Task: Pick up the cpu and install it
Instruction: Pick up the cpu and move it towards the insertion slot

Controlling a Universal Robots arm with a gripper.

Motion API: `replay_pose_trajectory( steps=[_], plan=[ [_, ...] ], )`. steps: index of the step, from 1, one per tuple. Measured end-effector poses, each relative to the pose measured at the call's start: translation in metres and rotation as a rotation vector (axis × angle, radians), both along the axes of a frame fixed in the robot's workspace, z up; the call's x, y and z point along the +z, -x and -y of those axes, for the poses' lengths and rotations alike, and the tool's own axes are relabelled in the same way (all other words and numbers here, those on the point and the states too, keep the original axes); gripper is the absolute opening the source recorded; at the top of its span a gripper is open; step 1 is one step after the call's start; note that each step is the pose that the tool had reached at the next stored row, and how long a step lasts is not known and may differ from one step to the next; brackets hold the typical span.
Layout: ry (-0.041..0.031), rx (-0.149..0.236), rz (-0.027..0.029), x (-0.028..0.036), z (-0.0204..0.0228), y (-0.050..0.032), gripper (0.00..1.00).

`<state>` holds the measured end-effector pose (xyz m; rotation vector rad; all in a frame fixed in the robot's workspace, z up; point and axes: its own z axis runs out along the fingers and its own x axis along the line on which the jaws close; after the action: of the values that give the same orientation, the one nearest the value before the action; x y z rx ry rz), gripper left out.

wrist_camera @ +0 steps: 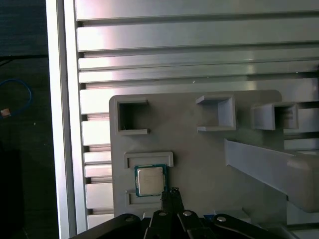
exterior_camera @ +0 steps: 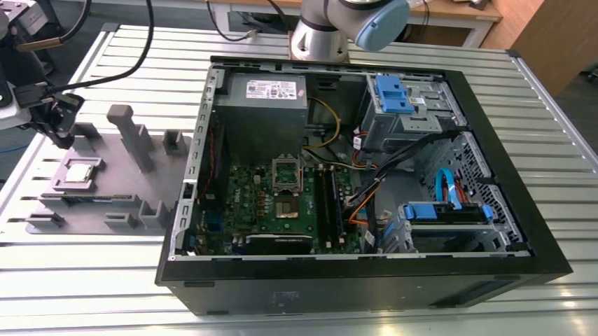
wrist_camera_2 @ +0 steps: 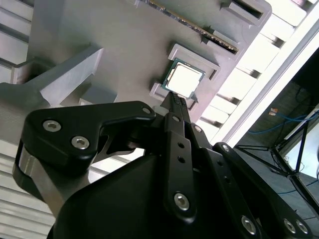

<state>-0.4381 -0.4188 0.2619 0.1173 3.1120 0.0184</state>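
Note:
The cpu (exterior_camera: 80, 171) is a small square chip with a shiny silver top. It lies flat in a shallow pocket of the grey fixture plate (exterior_camera: 122, 189), on the exterior view's left beside the open computer case. Both wrist views show the cpu (wrist_camera_2: 181, 80) (wrist_camera: 150, 180) still resting in that pocket. My gripper (exterior_camera: 61, 136) hangs above the fixture, a little off the chip. Its black fingertips (wrist_camera_2: 175, 101) (wrist_camera: 171, 192) are pressed together with nothing between them, beside one edge of the cpu. The green motherboard (exterior_camera: 252, 203) lies inside the case with its socket (exterior_camera: 287, 206) near the middle.
The black case (exterior_camera: 523, 231) has tall walls, a grey power supply (exterior_camera: 266, 105), blue drive brackets (exterior_camera: 393, 94) and loose cables (exterior_camera: 374, 192). Upright grey fixture blocks (exterior_camera: 131, 136) stand near the cpu. The slatted metal table (exterior_camera: 94, 280) surrounds everything.

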Motion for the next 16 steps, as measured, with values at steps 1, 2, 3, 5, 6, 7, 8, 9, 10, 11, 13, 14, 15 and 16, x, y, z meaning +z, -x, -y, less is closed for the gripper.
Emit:
replay_pose_trajectory(
  steps=[1, 2, 3, 5, 6, 7, 8, 9, 10, 11, 13, 14, 15, 16],
  plan=[
    [0.0001, 0.000, 0.0000, -0.0012, 0.0000, 0.0003, 0.11],
    [0.0001, 0.000, 0.0000, -0.0025, 0.0000, 0.0007, 0.11],
    [0.0001, 0.000, 0.0000, -0.0039, 0.0000, 0.0012, 0.11],
    [0.0002, 0.000, 0.0000, -0.0067, 0.0000, 0.0023, 0.11],
    [0.0002, 0.000, 0.0001, -0.0078, 0.0000, 0.0030, 0.11],
    [0.0002, 0.000, 0.0001, -0.0087, 0.0000, 0.0038, 0.11],
    [0.0001, 0.000, 0.0002, -0.0096, 0.0000, 0.0044, 0.11],
    [0.0002, 0.000, 0.0002, -0.0103, 0.0000, 0.0051, 0.11],
    [0.0003, 0.000, 0.0003, -0.0110, 0.0000, 0.0056, 0.11],
    [0.0004, 0.000, 0.0004, -0.0117, 0.0000, 0.0061, 0.11],
    [0.0010, 0.000, 0.0002, -0.0121, 0.0000, 0.0065, 0.11],
    [0.0013, 0.000, 0.0000, -0.0122, 0.0000, 0.0067, 0.11],
    [0.0014, 0.000, 0.0002, -0.0123, 0.0000, 0.0067, 0.11],
    [0.0013, 0.000, 0.0002, -0.0123, 0.0000, 0.0067, 0.11]
  ],
)
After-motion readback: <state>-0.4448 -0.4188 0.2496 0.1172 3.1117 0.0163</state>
